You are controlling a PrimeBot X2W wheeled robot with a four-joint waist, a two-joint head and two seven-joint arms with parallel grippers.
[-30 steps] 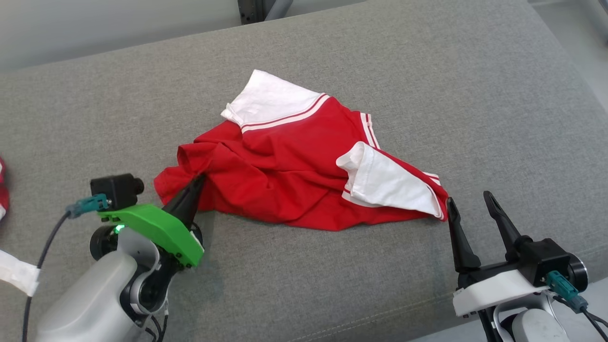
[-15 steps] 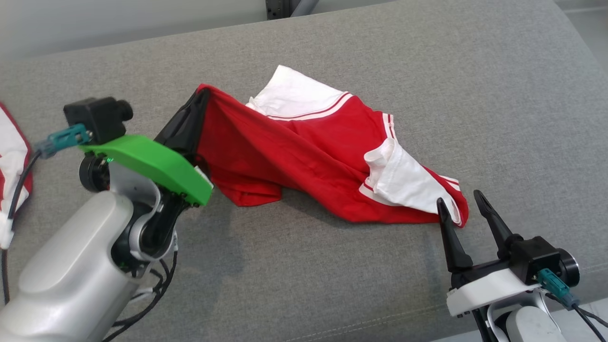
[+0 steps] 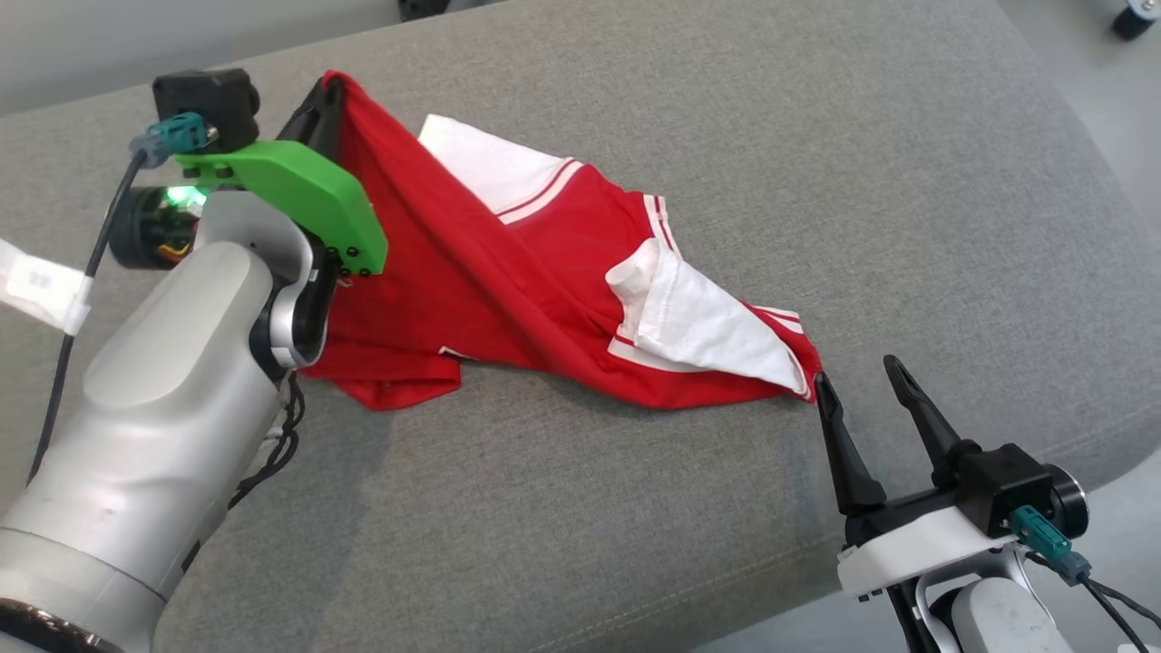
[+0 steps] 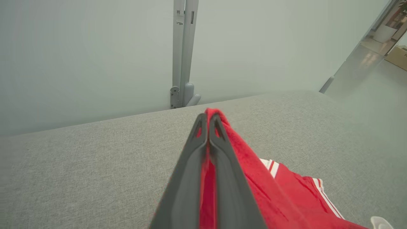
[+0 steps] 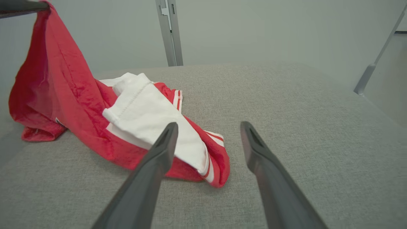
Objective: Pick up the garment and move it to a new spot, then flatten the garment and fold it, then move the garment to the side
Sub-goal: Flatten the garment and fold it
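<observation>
Head view, left hand (image 3: 328,83) pinching corner of red garment (image 3: 508,272), right hand (image 3: 857,372) spread wide, empty

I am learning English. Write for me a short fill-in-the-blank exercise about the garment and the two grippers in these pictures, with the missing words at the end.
1. The left gripper is shut on the garment, whose body is ____.
2. The right gripper is ____ and holds nothing.
3. The sleeve nearest the right gripper is ____ with red stripes.
4. The garment's lower end rests on a ____ cushion.

Missing words: red; open; white; grey
</observation>
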